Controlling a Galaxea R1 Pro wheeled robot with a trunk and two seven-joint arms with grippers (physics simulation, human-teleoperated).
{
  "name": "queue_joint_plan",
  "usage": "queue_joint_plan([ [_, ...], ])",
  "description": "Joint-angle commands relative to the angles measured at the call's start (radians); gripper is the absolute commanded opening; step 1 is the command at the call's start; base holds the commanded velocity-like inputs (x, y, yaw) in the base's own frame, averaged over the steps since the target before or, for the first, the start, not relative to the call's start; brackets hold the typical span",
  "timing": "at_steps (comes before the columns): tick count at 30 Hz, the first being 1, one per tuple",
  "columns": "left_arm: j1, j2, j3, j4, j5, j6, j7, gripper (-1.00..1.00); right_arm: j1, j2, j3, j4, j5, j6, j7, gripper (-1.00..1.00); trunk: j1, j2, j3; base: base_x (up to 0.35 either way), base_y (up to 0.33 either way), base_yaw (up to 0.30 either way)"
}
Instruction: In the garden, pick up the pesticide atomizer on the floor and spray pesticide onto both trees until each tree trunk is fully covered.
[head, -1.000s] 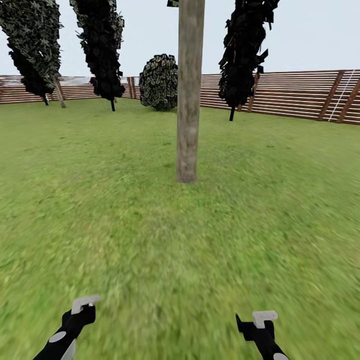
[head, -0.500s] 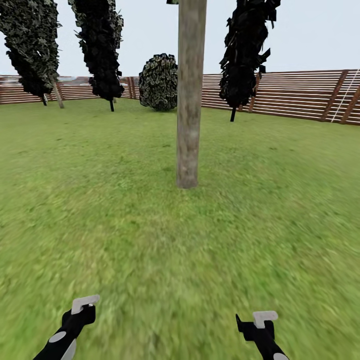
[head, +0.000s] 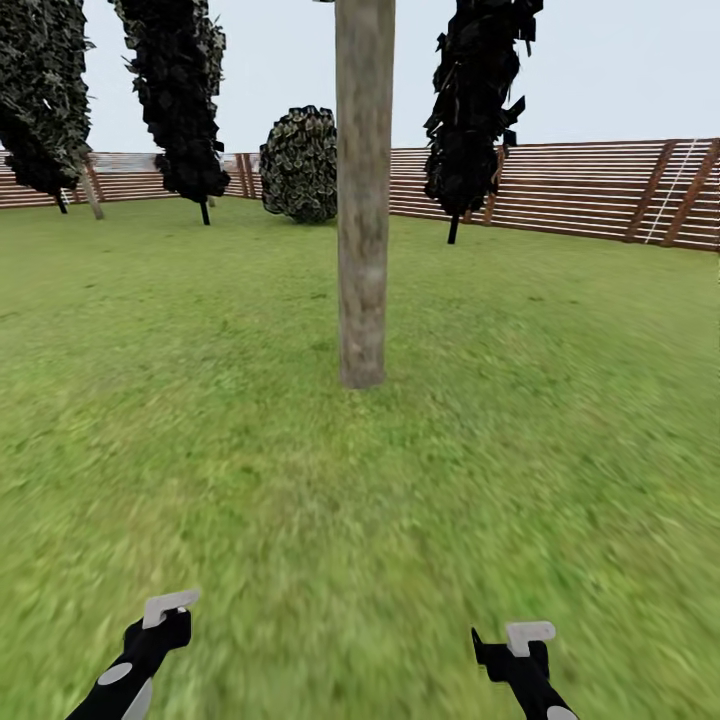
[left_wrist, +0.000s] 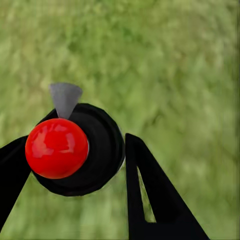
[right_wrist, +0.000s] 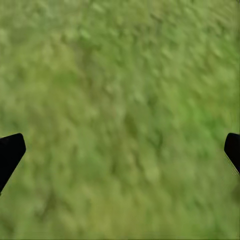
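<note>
One tree trunk (head: 362, 200), a thick grey-beige column, rises from the lawn (head: 300, 480) straight ahead of me in the head view. Its foliage is cut off above the picture. In the left wrist view the pesticide atomizer (left_wrist: 75, 150) shows as a black round body with a red ball top and a grey nozzle. My left gripper (left_wrist: 77, 142) is shut on it, and a black finger (left_wrist: 145, 190) lies along its side. My right gripper (right_wrist: 123, 145) hangs open over bare grass. Both arms, left arm (head: 145, 645) and right arm (head: 520, 655), sit low at the near edge.
Dark narrow conifers (head: 180, 110) (head: 470, 110) and a round bush (head: 298, 165) stand beyond the trunk. A brown slat fence (head: 580, 190) closes the yard at the back. Open grass lies between me and the trunk.
The whole view has moved nearer to the trunk and turned slightly, so the trunk looks larger and sits a little further left. Both arms hold the same pose.
</note>
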Motion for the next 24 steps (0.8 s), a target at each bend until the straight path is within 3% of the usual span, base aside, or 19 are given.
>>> queue_joint_plan([
  [1,0.0,0.0,-0.001,0.001,0.009,-0.003,0.0,-1.0,-0.001,0.0,0.0,0.001,0.003,-0.003,0.0,1.0,0.0,0.0,-0.001,0.337,0.0,-0.018],
  [24,0.0,0.0,-0.001,0.0,0.009,-0.004,-0.001,-1.0,-0.001,0.0,0.0,0.0,0.002,-0.003,-0.001,1.0,0.0,0.0,-0.001,0.337,0.0,-0.001],
])
